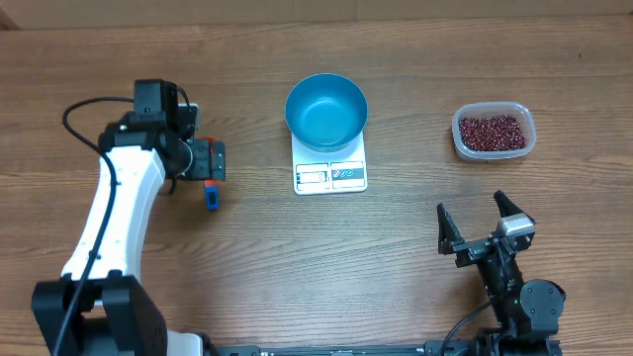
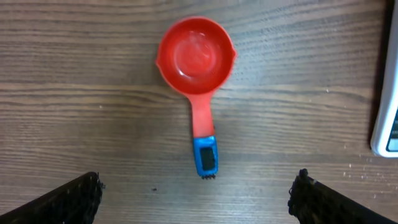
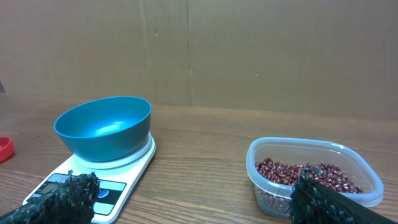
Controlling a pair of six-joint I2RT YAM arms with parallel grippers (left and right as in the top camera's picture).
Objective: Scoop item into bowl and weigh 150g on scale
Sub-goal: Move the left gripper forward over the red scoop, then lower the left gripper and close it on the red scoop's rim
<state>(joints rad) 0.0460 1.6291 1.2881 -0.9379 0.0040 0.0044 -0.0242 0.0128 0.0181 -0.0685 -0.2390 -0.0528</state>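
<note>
Both released: my left end effector [image 2: 198,198] hangs over the light, stiff red plastic scoop [image 2: 198,59], best pinched at its slim handle; right end effector [image 1: 477,225] hovers near. Loose dark red-brown beans [image 1: 492,130] fill the clear plastic tub [image 1: 530,144], far right

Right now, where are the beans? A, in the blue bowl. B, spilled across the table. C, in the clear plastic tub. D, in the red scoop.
C: the beans lie heaped in the clear tub, while the blue bowl on the scale and the red scoop are both empty.
</note>
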